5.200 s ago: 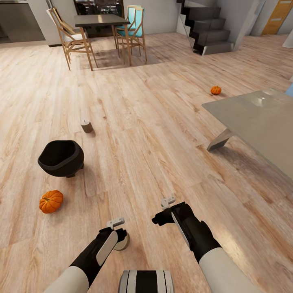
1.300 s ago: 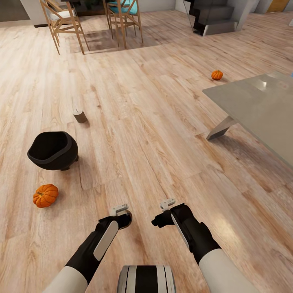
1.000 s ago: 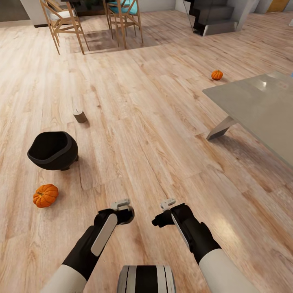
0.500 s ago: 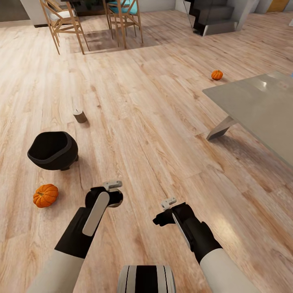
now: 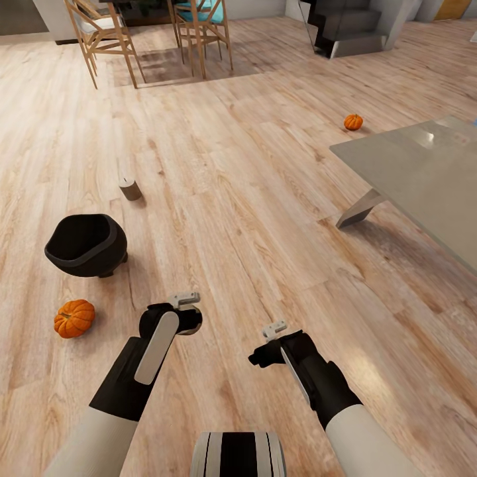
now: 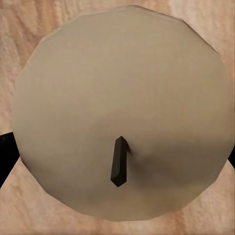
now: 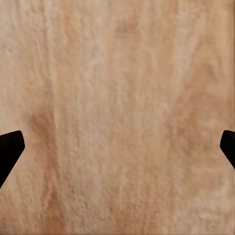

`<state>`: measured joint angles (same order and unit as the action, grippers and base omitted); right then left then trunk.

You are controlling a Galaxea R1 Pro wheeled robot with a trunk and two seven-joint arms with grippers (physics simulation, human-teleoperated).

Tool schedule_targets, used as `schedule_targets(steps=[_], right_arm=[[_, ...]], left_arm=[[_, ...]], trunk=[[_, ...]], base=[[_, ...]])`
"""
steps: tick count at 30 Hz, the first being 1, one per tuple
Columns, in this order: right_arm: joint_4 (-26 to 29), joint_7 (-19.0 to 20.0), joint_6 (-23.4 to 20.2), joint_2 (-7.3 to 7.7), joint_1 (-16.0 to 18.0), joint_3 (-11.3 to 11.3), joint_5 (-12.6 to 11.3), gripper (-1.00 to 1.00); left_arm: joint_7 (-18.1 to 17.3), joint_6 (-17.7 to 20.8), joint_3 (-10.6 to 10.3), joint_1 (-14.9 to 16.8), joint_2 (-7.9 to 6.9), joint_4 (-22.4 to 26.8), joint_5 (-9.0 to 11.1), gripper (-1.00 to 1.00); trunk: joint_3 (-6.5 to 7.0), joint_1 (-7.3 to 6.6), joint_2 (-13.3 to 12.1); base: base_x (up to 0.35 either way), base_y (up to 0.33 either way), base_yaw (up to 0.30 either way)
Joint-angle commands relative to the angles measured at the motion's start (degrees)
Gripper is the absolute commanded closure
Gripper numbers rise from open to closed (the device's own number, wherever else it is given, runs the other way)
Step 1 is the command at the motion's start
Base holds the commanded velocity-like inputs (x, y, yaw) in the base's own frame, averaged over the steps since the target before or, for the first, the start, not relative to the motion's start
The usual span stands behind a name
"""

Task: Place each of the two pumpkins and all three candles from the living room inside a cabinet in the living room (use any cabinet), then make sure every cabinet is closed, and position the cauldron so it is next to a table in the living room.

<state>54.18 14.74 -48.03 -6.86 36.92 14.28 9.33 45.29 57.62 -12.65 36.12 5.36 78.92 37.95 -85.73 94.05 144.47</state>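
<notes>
The left gripper (image 5: 187, 319) is pinching a candle (image 6: 120, 110) between its fingers, held upright above the floor (image 5: 265, 199) with the wick end facing the wrist camera; the dark fingertips are showing at both sides of the cream disc. The right gripper (image 5: 264, 344) is hanging with its jaws spread and nothing between them, over bare boards.

Relation for the coming move: judging by the task, the held candle is needing a cabinet, and no cabinet is appearing here, so the base will probably have to turn first. The candle's long axis is standing vertical, suiting a straight lowering into a drawer.

Outward from the left gripper, the near pumpkin (image 5: 73, 317) is lying to its left on the floor, closer to the left arm. Beyond it the cauldron (image 5: 86, 244) is standing, then a second candle (image 5: 130, 189). The far pumpkin (image 5: 353, 122) is resting just off the far corner of the grey table (image 5: 424, 179), on the right arm's side. Dining chairs (image 5: 99, 33) and stairs (image 5: 344, 26) are closing the room.
</notes>
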Motion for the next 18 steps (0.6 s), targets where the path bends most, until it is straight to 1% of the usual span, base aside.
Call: schedule_targets(steps=[1,11,13,14,17,18], right_arm=[[0.0,0.0,0.0,0.00,0.0,0.0,0.0,-1.00],[0.0,-0.1,0.0,0.01,0.0,-0.1,-0.1,-1.00],[0.0,-0.1,0.0,0.01,0.0,-0.1,-0.1,-1.00],[0.1,-0.1,0.0,0.06,0.0,-0.1,-0.1,-1.00],[0.1,-0.1,0.0,0.05,0.0,-0.1,-0.1,-1.00],[0.0,-0.1,0.0,0.02,0.0,-0.1,-0.1,-1.00]], left_arm=[[-0.1,0.1,0.0,0.0,0.00,0.0,-0.2,1.00],[-0.1,0.0,0.0,0.0,0.02,0.2,-0.2,1.00],[-0.1,0.0,-0.1,0.0,0.10,0.6,-0.2,1.00],[-0.1,0.0,0.0,0.0,0.09,1.8,-0.2,1.00],[-0.1,0.0,0.0,0.0,0.07,2.1,-0.2,1.00],[-0.3,-0.1,0.1,0.0,0.08,2.1,-0.2,1.00]], trunk=[[0.00,0.00,0.0],[0.00,0.00,0.0],[0.00,0.00,0.0],[0.00,0.00,0.0],[0.00,0.00,0.0],[0.22,-0.03,0.0]], base=[[0.000,0.000,0.000],[0.000,0.000,0.000],[0.000,0.000,0.000],[0.000,0.000,0.000],[0.000,0.000,0.000],[0.000,0.000,0.000]])
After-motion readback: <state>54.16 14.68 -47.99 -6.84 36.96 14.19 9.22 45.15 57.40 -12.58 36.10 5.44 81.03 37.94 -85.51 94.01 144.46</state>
